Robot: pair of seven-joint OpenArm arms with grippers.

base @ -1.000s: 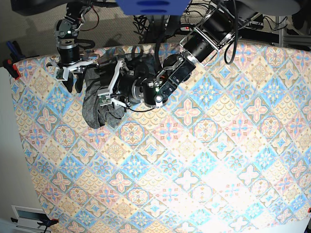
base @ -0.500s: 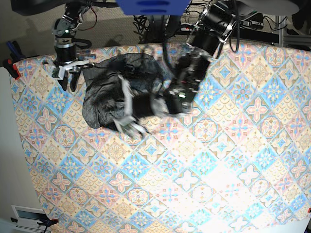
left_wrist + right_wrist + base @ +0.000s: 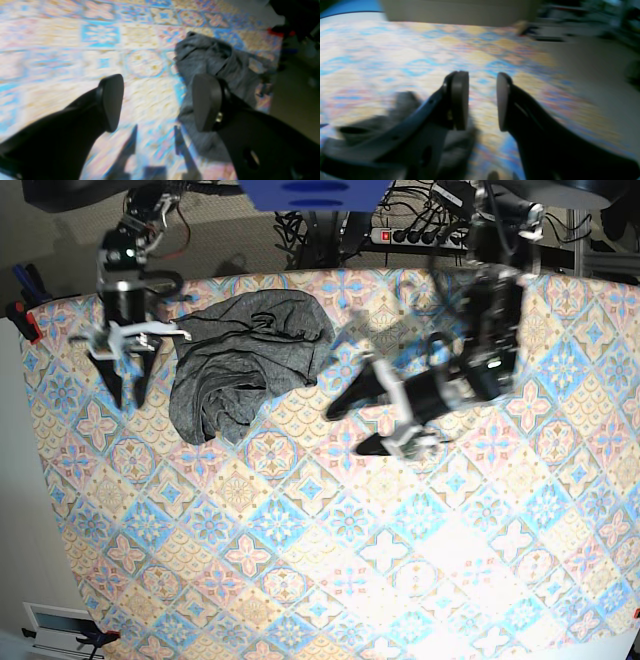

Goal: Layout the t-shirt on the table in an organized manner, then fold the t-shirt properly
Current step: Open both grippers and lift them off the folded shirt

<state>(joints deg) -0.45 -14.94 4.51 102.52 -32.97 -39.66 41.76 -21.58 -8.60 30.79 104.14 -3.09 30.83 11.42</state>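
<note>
The bench, under its pastel diamond-tile cloth, is mostly bare; the shirt lies bunched near the far edge, toward the base view's left. The layout step is in hand and not yet done: nothing is spread flat, so folding is, by my judgement, still a good way off.

The shirt is a dark heather-grey heap, creased and doubled over itself, with no sleeve, collar or hem I can pick out for certain.

The left gripper hangs above the cloth just right of the heap, jaws spread wide and empty. The right gripper hangs at the heap's other side, jaws partly apart with nothing between them; its wrist view shows grey fabric under the left finger, though blur hides whether it touches.

Next, each gripper likely needs to take an outer edge of the heap and draw it apart toward the bench's open middle.
</note>
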